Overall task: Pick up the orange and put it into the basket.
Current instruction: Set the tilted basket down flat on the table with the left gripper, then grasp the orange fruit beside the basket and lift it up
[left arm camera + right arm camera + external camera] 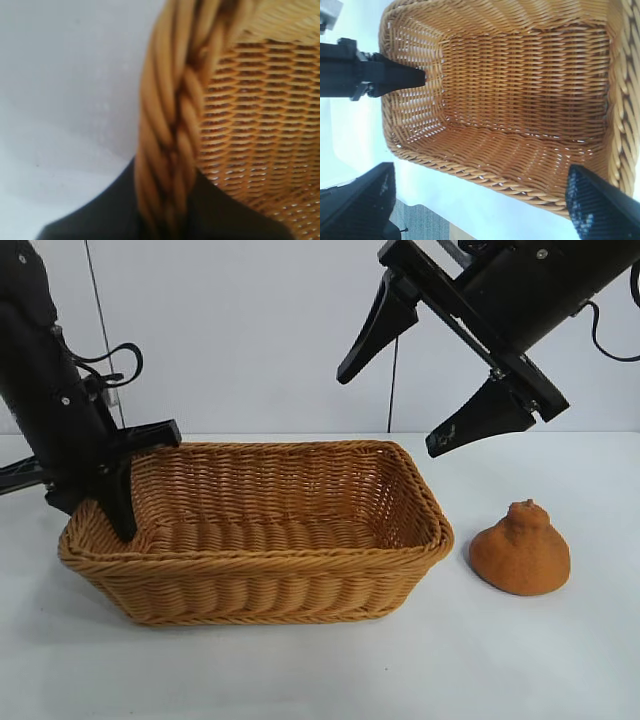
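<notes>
The orange (520, 550), a dull orange-brown knobby lump, sits on the white table to the right of the basket (300, 590), apart from both grippers. My left gripper (100, 510) straddles the basket's left rim. In the left wrist view the braided rim (170, 125) runs between its dark fingers (100, 220), which press on both sides. One left finger (395, 77) shows inside the basket wall in the right wrist view. My right gripper (390, 412) hangs wide open in the air above the basket's right end, holding nothing (480, 170). The basket (520, 90) holds nothing.
The white table (320, 680) runs under everything, with a white wall behind it. Cables hang behind both arms. In the right wrist view the table's edge and grey floor (430, 220) show beyond the basket's long side.
</notes>
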